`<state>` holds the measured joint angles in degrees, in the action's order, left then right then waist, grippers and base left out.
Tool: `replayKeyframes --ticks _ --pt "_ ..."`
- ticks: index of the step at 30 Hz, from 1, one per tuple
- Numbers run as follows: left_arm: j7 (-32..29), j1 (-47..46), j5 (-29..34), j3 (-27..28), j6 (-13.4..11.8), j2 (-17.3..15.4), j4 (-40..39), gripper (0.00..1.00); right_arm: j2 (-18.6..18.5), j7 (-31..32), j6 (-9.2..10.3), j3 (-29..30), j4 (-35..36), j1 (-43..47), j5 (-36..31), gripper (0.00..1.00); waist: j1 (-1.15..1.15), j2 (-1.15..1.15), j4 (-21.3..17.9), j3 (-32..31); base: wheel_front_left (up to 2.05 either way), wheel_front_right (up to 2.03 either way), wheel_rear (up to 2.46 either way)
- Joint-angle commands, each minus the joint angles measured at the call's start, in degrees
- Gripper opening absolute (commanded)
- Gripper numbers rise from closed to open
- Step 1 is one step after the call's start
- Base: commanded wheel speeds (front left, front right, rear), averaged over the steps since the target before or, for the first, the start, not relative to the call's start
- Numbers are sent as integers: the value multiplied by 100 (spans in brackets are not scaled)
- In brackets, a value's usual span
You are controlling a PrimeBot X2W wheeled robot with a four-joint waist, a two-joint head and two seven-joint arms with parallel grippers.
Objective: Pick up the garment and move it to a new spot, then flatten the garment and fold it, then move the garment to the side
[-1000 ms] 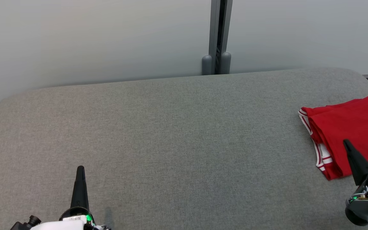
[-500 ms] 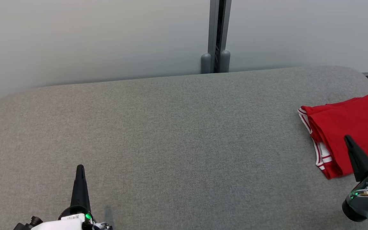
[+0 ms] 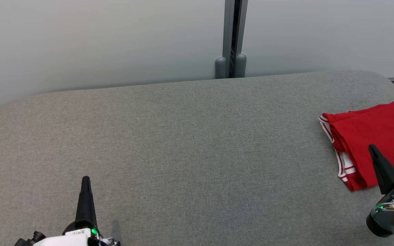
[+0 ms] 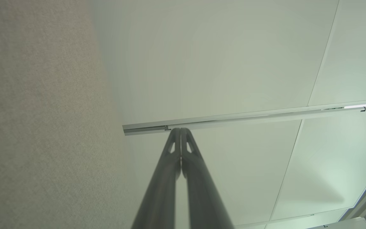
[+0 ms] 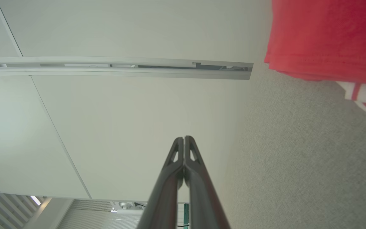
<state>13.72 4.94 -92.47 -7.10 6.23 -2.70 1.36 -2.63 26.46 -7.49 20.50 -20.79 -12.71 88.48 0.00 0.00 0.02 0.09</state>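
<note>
- Left gripper: fingers pressed together, holding nothing, above the grey padded surface.
- Right gripper: likewise closed, holding nothing.
- Folded red garment: at the surface's right end, near the right gripper.
- Pale wall behind.

folded red garment, grey table

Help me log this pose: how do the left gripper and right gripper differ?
The left gripper points straight up the head view; the right gripper leans left. The left stands over bare grey fabric tabletop; the right sits beside the folded red white-trimmed garment. Both are shut, empty.
</note>
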Motion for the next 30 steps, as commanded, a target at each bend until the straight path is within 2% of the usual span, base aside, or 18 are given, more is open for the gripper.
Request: replayKeyframes --ticks 1,30 --pt "12 -83 -11 24 23 -12 2 0 -49 20 0 20 3 -46 20 0 0 0 0 0 0 0 0" --pt "12 -81 -10 25 23 -12 2 0 -50 19 0 20 3 -46 21 0 0 0 0 0 0 0 0"
